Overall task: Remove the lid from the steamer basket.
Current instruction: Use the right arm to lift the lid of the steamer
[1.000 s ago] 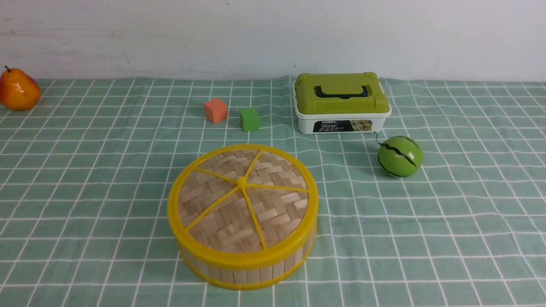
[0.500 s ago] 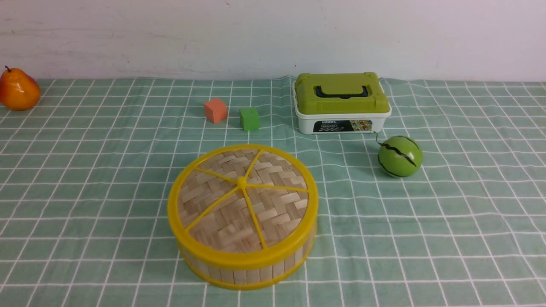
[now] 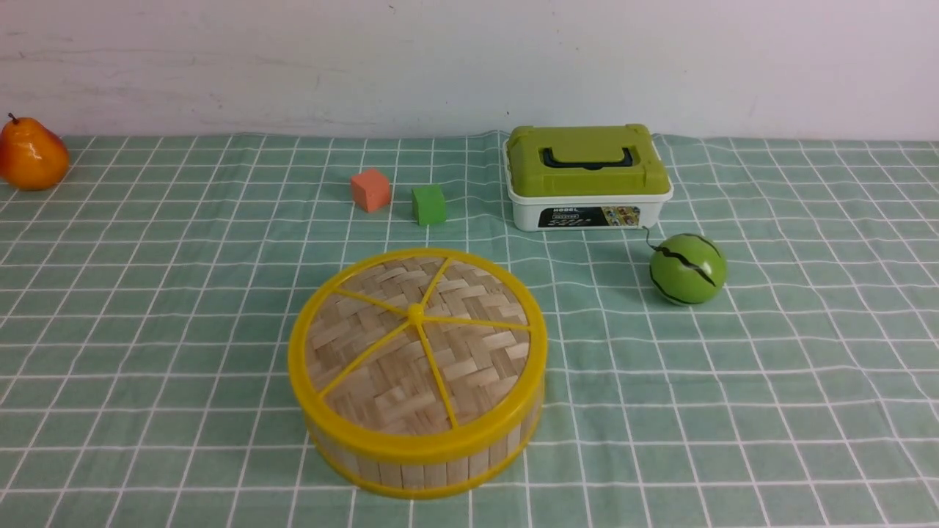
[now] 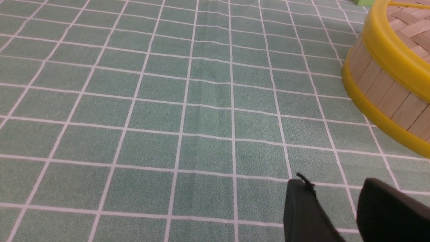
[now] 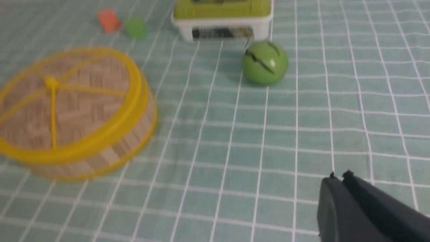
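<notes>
Checked cloth [image 3: 733, 367] — lid [image 3: 416, 345] flat on steamer basket [image 3: 425, 466].

Three to nine o'clock round the steamer basket [image 3: 422, 469] is left open; twelve to two seems hemmed by orange cube [image 3: 370, 190], green cube [image 3: 429, 204], box [image 3: 587, 176], melon [image 3: 687, 269].

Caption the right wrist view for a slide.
Right gripper shut over checked tablecloth; lid sits on steamer basket, toy watermelon and green-lidded box beyond.
</notes>
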`<action>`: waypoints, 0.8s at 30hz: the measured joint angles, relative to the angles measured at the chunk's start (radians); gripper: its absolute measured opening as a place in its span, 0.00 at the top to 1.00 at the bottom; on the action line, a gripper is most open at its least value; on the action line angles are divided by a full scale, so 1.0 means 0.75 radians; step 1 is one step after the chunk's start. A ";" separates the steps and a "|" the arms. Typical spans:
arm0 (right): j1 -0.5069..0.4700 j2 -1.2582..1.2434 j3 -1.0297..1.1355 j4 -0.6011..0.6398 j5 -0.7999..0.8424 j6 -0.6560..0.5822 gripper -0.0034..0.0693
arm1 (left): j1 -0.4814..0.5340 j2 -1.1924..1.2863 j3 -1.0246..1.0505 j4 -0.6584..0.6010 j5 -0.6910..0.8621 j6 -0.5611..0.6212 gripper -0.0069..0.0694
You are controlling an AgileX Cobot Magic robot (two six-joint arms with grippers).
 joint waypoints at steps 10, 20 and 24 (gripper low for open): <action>0.392 0.705 -0.571 0.043 0.347 -0.211 0.95 | 0.000 0.000 0.000 0.000 0.000 0.000 0.60; 0.880 1.293 -0.997 -0.395 0.342 0.142 0.93 | 0.000 0.000 0.000 0.000 0.000 0.000 0.60; 0.968 1.491 -1.177 -0.404 0.315 0.154 0.89 | 0.000 0.000 0.000 0.000 0.000 0.000 0.60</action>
